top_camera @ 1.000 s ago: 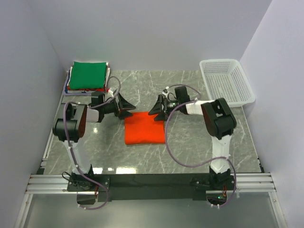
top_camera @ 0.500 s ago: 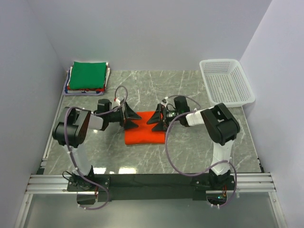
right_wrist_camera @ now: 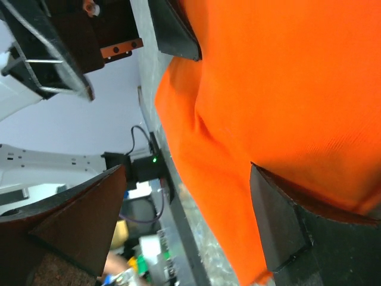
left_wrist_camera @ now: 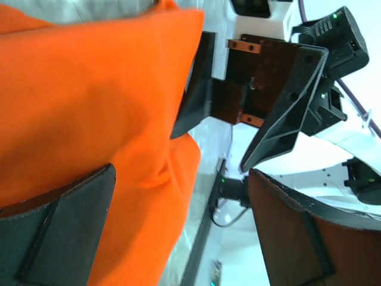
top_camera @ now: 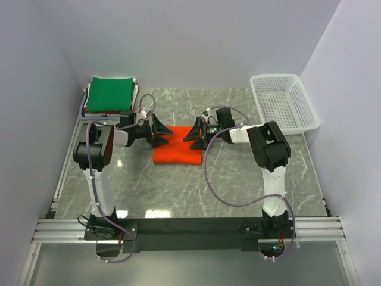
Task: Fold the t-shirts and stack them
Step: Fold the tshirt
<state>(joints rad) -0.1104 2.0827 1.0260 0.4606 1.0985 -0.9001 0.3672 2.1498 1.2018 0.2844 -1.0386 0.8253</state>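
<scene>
T-shirt (orange) (top_camera: 175, 154) folded; L gripper (top_camera: 163, 134) & R gripper (top_camera: 191, 136) spread, prob. straddling far edge

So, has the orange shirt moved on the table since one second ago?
Yes. The orange shirt has slid toward the far edge of the table and slightly left, nearer to the green shirt.

Marble table (top_camera: 238, 179) holds orange t-shirt (top_camera: 177, 152), shirt stack (top_camera: 110, 94), white basket (top_camera: 284, 101)

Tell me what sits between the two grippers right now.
The folded orange t-shirt: in the top view its far edge spans the gap between the left gripper and the right gripper, both open.
</scene>
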